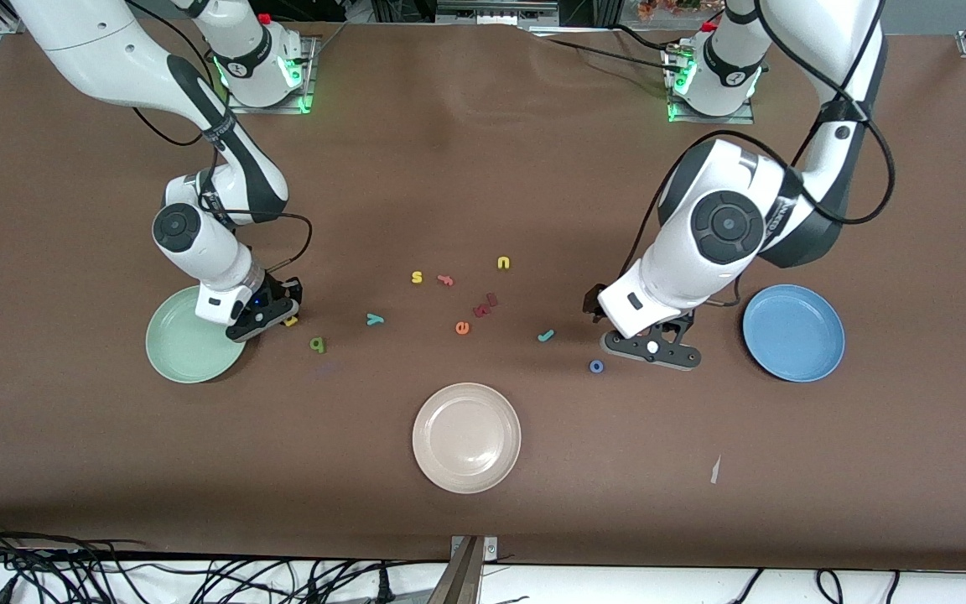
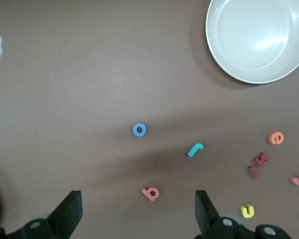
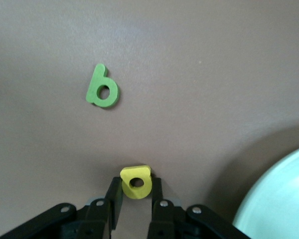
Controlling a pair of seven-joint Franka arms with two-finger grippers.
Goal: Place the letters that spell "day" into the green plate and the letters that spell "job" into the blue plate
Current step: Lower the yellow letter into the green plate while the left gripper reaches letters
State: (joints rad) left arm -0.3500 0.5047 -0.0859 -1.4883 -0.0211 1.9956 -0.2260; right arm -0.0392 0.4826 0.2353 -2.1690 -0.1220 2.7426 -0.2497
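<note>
My right gripper [image 1: 286, 315] [image 3: 136, 191] is low at the table beside the green plate [image 1: 177, 348] [image 3: 284, 204], shut on the yellow round-bowled letter [image 1: 291, 320] [image 3: 136, 181]. The dark green letter [image 1: 317, 343] [image 3: 102, 87] and the teal y [image 1: 375, 319] lie on the table close by. My left gripper [image 1: 649, 351] [image 2: 138, 214] hangs open over the salmon-red letter [image 2: 151, 193], fingers well apart on either side of it. The blue o [image 1: 596, 366] [image 2: 139, 130] and the teal j [image 1: 545, 335] [image 2: 195, 149] lie beside it. The blue plate [image 1: 793, 332] holds nothing.
A beige plate [image 1: 466, 436] [image 2: 224, 64] sits nearest the front camera. Mid-table lie a yellow s [image 1: 417, 277], a yellow u [image 1: 503, 262], an orange e [image 1: 462, 328], dark red letters [image 1: 484, 304] and a salmon letter [image 1: 446, 279]. A white scrap [image 1: 715, 470] lies near the front edge.
</note>
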